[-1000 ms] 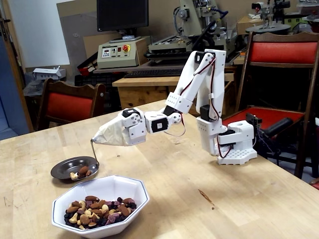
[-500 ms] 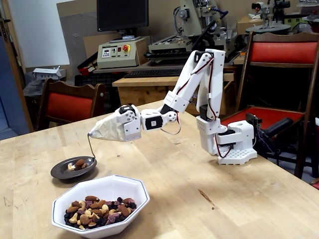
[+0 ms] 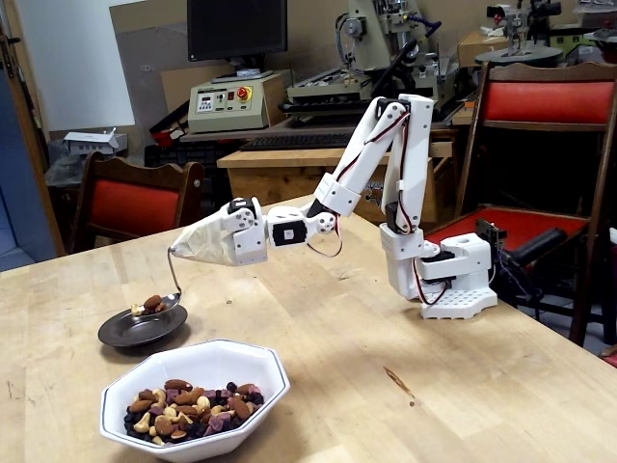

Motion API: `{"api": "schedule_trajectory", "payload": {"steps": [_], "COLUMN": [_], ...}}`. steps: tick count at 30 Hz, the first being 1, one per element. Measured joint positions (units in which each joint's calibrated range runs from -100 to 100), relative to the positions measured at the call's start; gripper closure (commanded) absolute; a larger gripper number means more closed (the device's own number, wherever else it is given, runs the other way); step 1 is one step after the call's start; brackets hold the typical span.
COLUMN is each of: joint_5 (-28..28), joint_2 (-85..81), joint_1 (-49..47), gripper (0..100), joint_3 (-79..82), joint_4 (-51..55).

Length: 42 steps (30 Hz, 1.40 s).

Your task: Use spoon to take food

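With its pincer (image 3: 183, 253) hidden under white wrapping, so I cannot tell its opening, the arm is holding the spoon (image 3: 162, 304) with nuts over the dark plate (image 3: 120, 333), and any tilt risks spilling them short of the white bowl (image 3: 270, 371) holding the food (image 3: 188, 407).

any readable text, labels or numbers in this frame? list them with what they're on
None can be read.
Control box behind the table: small markings by its red button and display, too blurred to read.
Monitor: screen dark, no visible text.
Arm, spoon, bowl, plate: no markings visible.
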Motion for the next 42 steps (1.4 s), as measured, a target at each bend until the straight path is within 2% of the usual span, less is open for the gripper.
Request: {"api": "schedule_trajectory", "payload": {"steps": [19,42], "joint_5": [0.1,0.05], "joint_2": [0.0,0.0], "joint_1": [8.42,8.5], "gripper": [96,96], "joint_3": [0.0,-3.95], "joint_4": [0.0,0.0]}}
